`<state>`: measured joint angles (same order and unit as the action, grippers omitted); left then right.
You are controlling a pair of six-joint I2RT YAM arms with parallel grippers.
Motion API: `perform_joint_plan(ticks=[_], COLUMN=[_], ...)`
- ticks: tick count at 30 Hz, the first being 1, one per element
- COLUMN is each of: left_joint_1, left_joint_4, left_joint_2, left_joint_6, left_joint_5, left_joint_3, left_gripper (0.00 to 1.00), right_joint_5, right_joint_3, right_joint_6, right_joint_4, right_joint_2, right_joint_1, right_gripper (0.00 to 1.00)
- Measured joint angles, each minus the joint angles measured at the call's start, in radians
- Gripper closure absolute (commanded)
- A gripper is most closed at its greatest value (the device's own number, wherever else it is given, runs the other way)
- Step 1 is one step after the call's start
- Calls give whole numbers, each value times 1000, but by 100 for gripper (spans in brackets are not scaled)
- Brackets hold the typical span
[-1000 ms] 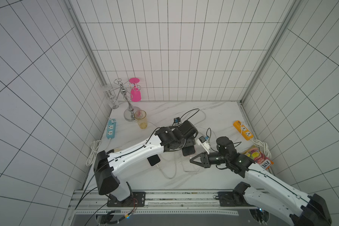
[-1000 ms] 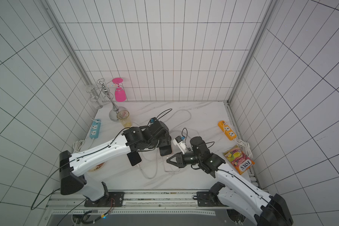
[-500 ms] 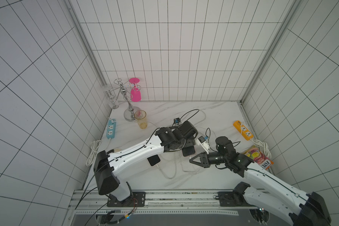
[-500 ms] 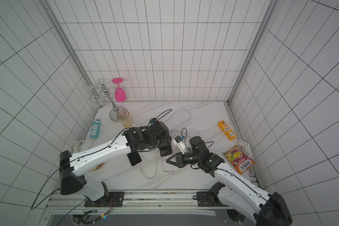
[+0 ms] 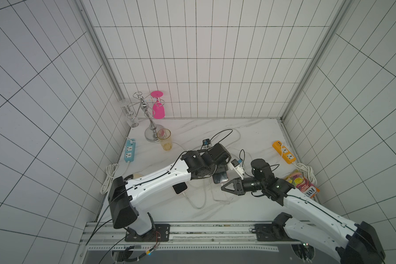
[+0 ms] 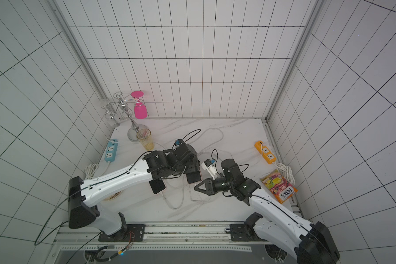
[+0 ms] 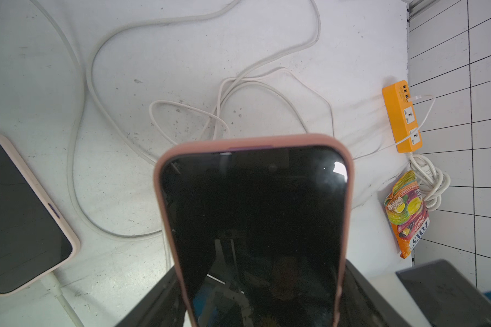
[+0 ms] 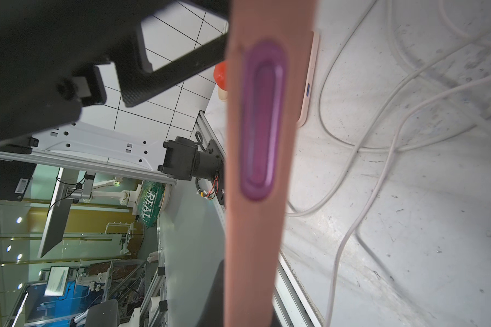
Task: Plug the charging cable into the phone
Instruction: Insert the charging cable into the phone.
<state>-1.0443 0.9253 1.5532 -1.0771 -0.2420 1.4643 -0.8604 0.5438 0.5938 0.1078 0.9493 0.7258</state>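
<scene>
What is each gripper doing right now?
Left gripper: closed on the pink-cased phone.
Right gripper: shut; whether it holds anything cannot be told.

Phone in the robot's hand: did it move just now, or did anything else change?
Nothing visibly changed. The left gripper still holds the phone, the right gripper stays shut close to it, and the cables and the other phone lie where they were.

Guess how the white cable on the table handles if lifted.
Probably floppy: the cable lies in slack loops. Likely light, but crossed loops could snag and drag along. The thin smooth sheath might slip in a pinch.
</scene>
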Motion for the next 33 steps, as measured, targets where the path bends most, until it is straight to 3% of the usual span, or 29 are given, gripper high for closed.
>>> perform_joint_plan(ticks=[22,27,30,33], left_joint_1=[-10,13,54,113], left_joint_4=[-22,-19,-8,-9], left_joint_2=[0,0,2,14], left_joint_6=[-5,-2,13,30], left_joint_5=[-10,31,82,111], left_joint_3=[-5,-6,-10,-10], left_gripper=[100,100,100,100], right_joint_5=[-40,-31,-11,9], right_joint_3=[10,12,15,15], right_joint_6=[-46,-51,-50,-51], right_joint_4=[32,27,34,68], right_joint_2=[32,30,4,-65], right_joint_1=[-53,-66,-72,-75], right_gripper=[100,58,45,39])
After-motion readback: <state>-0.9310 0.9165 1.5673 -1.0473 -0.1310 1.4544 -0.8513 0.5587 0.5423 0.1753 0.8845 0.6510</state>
